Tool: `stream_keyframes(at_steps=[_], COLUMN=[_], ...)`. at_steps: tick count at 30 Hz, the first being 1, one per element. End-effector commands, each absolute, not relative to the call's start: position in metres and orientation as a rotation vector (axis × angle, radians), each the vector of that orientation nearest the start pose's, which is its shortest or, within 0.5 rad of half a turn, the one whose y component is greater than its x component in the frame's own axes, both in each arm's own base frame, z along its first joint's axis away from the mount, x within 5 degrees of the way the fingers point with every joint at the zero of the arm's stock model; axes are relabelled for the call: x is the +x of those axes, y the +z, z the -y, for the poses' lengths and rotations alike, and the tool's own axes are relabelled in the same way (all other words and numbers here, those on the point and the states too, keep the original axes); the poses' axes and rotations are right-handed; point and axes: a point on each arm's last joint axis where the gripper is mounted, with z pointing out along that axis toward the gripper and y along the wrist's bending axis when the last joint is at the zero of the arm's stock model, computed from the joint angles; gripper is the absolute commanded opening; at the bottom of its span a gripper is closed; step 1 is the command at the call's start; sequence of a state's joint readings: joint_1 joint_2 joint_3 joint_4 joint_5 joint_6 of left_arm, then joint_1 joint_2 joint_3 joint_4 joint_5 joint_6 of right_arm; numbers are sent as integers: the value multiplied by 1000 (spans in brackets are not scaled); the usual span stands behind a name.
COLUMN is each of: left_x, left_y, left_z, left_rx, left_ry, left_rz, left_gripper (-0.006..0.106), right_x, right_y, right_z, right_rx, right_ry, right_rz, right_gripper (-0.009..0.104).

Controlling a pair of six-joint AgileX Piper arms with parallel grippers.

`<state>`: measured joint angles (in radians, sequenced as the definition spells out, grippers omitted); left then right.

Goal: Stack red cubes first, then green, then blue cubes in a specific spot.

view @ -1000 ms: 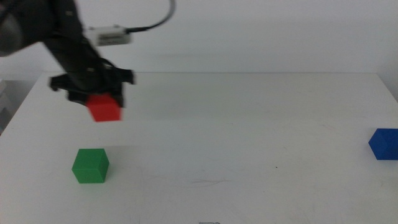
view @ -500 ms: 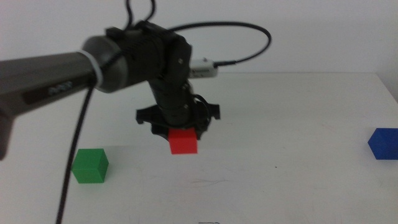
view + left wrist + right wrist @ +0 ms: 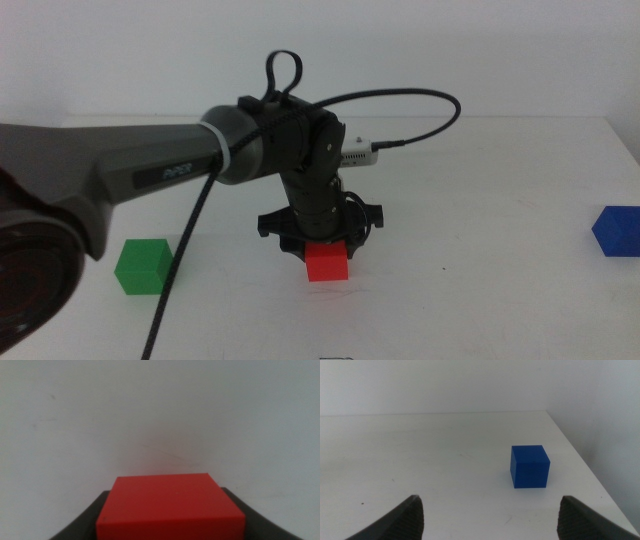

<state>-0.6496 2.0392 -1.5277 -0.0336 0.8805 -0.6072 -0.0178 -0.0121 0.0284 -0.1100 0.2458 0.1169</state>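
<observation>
Centrally, the red cube sits low over the middle of the white table, clamped between the dark jaws of the left gripper, which presses in on its two sides; whether its underside touches the tabletop cannot be told from the middle view. In the left wrist view the red cube fills the lower part of the picture, with bare white surface spreading beyond it. The left arm reaches in from the left side, its black cable looping above it. Well apart to the left, the green cube rests on the table near the arm's underside, with a clear strip of tabletop between it and the red cube. Far off to the right, the blue cube stands close to the table's right edge, and a wide stretch of open surface lies between it and the red cube. The right gripper hangs with its jaws spread wide apart, holding nothing, and looks at the blue cube, which sits near the table's corner edge.
</observation>
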Motion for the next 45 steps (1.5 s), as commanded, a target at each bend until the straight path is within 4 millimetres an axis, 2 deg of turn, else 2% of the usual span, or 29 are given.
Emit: stream_keyframes(at_steps=[1,15,16,17,23,29,34,45], left_x=[337,342,342,342,342,340,337,335], left_y=[214,197,197,197,197,199,209,261], left_z=[263,273,273,272,272,270,268,263], left_rx=[14,33,34,42,78,77,80,99], left_ry=[-362,-339,-337,-328,-323,-306,-308,-326], left_rz=[-2845,-2878,-2877,-2875,-2872,-2894,-2888,-2817], left_gripper=[44,45,52,66,94,94,94,94], right_x=[54,54,54,54,54,54,54,54], right_y=[196,196,196,196,196,196,196,196], right_z=[3,3,3,3,3,3,3,3], right_rx=[24,24,24,24,24,24,24,24], right_ry=[-46,-46,-46,-46,-46,-46,-46,-46], right_rz=[-1632,-1632,-1632,-1632,-1632,-1632,-1632,-1632], right_gripper=[75,75,75,75,75,75,75,75])
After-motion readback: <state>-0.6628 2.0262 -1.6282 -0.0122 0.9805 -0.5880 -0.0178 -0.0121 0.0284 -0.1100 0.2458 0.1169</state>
